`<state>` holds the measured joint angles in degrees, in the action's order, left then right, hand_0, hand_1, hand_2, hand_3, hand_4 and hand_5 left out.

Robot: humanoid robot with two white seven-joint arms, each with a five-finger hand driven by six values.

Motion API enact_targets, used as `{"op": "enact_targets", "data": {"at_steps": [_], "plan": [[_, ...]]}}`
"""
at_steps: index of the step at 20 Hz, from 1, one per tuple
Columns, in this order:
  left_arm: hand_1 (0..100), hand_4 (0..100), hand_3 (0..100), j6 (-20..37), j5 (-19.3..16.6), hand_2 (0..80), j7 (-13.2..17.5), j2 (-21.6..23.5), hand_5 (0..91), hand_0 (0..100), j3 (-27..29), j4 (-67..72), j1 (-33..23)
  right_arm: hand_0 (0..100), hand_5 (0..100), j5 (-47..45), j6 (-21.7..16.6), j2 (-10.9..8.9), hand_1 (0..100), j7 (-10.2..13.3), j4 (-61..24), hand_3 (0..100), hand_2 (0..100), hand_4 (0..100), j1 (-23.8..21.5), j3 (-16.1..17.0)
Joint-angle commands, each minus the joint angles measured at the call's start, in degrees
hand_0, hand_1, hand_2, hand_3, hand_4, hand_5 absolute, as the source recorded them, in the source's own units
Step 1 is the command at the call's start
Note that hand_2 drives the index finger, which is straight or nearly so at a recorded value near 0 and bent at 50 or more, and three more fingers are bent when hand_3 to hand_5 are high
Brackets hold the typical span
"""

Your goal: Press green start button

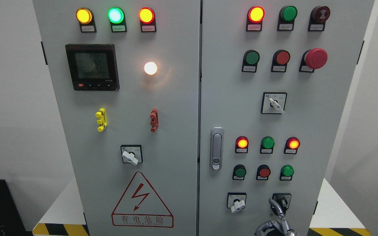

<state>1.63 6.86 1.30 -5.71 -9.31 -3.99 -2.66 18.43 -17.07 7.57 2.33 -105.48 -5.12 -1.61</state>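
Note:
The grey control cabinet has two doors. On the right door, a dark green push button [252, 58] sits in the upper row beside a red one [282, 57]. Lower down are another dark green button [240, 171] and a brighter green one [287, 170], with a red button [264, 172] between them. My right hand [276, 219] enters at the bottom edge, below these buttons. One finger [273, 204] points up beside the black rotary switch [281, 200]; the others are curled and hold nothing. It touches no button. My left hand is out of view.
A red mushroom emergency stop [316, 58] juts out at the upper right. White-handled selector switches [276, 104] [237, 205] [130, 157] and a door latch [216, 148] also stick out. The left door carries a meter [92, 67] and lit lamps. Hazard-striped base edges [61, 229] flank the cabinet.

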Motion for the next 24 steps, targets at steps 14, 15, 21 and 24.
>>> {"op": "enact_targets", "data": {"at_steps": [14, 15, 21, 24], "plan": [[56, 0, 0, 0.0, 0.0, 0.0, 0.0, 0.0, 0.0, 12, 0.0, 0.0, -0.1, 26, 0, -20.2, 0.0, -0.45, 15, -2.5, -6.8, 8, 0, 0, -7.8, -6.4], [56, 0, 0, 0.0, 0.0, 0.0, 0.0, 0.0, 0.0, 12, 0.0, 0.0, -0.1, 24, 0, -20.2, 0.0, -0.45, 15, -2.8, -6.8, 5, 0, 0, -7.5, -6.4], [56, 0, 0, 0.0, 0.0, 0.0, 0.0, 0.0, 0.0, 12, 0.0, -0.1, 0.0, 18, 0, -20.5, 0.0, -0.45, 13, -4.4, -6.7, 0, 0, 0, -7.2, -6.4], [56, 0, 0, 0.0, 0.0, 0.0, 0.0, 0.0, 0.0, 12, 0.0, 0.0, 0.0, 16, 0, -20.6, 0.0, -0.45, 12, -4.4, -6.4, 0, 0, 0, -6.7, -6.4]]}}
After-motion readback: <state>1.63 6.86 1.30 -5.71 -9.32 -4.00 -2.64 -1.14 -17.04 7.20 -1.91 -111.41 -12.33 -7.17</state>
